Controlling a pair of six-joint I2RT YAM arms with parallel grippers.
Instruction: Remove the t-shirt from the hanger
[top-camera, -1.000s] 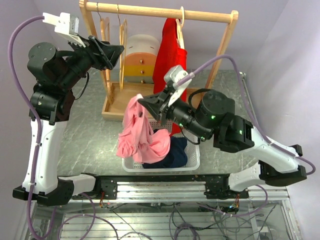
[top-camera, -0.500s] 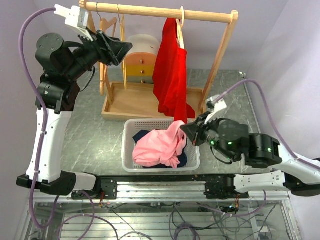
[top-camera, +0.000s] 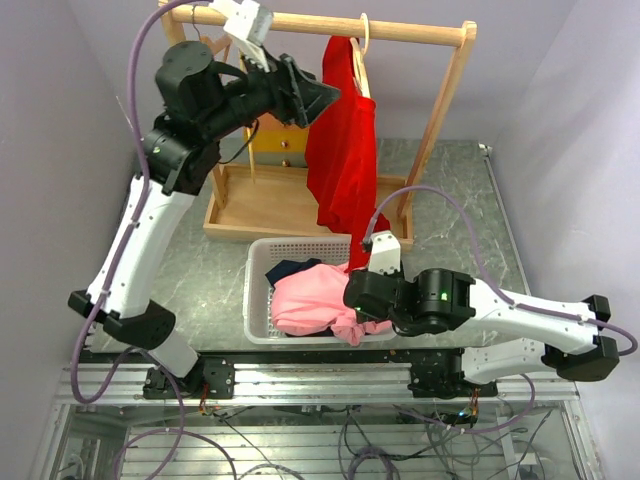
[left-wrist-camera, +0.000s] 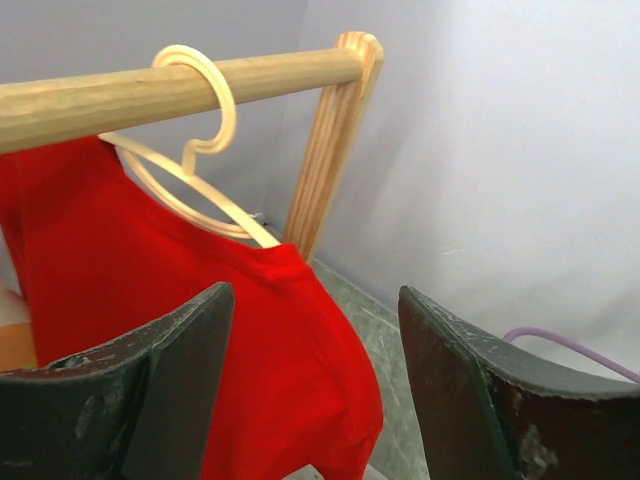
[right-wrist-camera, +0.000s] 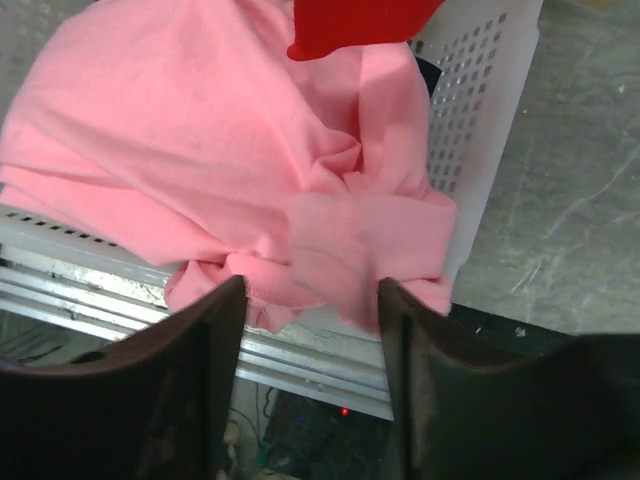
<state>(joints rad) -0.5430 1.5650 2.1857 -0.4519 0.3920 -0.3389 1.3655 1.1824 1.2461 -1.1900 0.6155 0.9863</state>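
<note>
The red t-shirt is still on its hanger, hooked over the wooden rail at the right end of the rack, hem drooping toward the basket below. That is the job in front of me, and nothing has touched it yet.

Big swing from my left arm: 1 second ago it was parked at the far left of the rack, and now my left gripper is up beside the shirt's shoulder. The jaws stand wide apart with nothing between them. From the wrist view I see red cloth and the hanger arm framed right between my 2 fingers, near but not in contact.

Down low, my right gripper has just let go. A moment back it was clamped on the pink shirt, carrying it over; now the fingers are parted about halfway and grip nothing. The pink shirt lies heaped in the basket, on a dark garment, 1 fold spilling over the near rim.

So the pink one looks finished, and I judge the red one is next. My left fingers need to close on cloth at the shoulder, not on the hanger, or the whole thing may lift off the rail.
</note>
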